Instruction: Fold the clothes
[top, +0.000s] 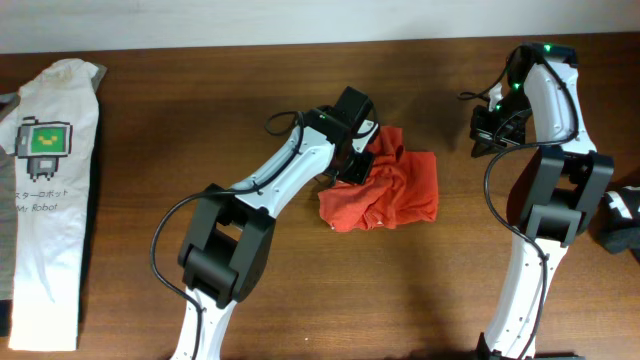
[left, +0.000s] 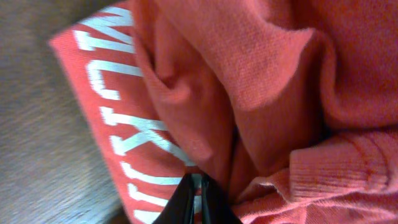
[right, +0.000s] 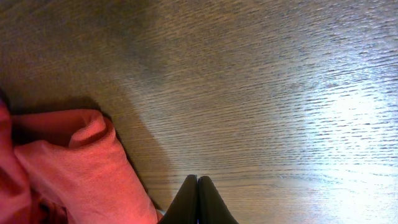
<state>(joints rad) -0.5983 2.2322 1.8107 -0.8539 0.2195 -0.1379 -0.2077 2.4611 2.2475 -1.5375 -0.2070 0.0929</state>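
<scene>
The red-orange T-shirt (top: 392, 195) lies crumpled in a heap at the middle of the table. Its white lettering shows in the left wrist view (left: 112, 81). My left gripper (top: 356, 163) is at the heap's upper left edge; its fingers (left: 200, 190) are pressed together on a fold of the fabric. My right gripper (top: 487, 138) is shut and empty (right: 198, 186), above bare wood to the right of the shirt. An edge of the shirt (right: 74, 168) shows at the left of the right wrist view.
A white T-shirt with a green pixel-robot print (top: 45, 200) lies along the table's left edge. A dark object (top: 622, 225) sits at the right edge. The brown wooden table (top: 200, 110) runs to a pale wall at the back.
</scene>
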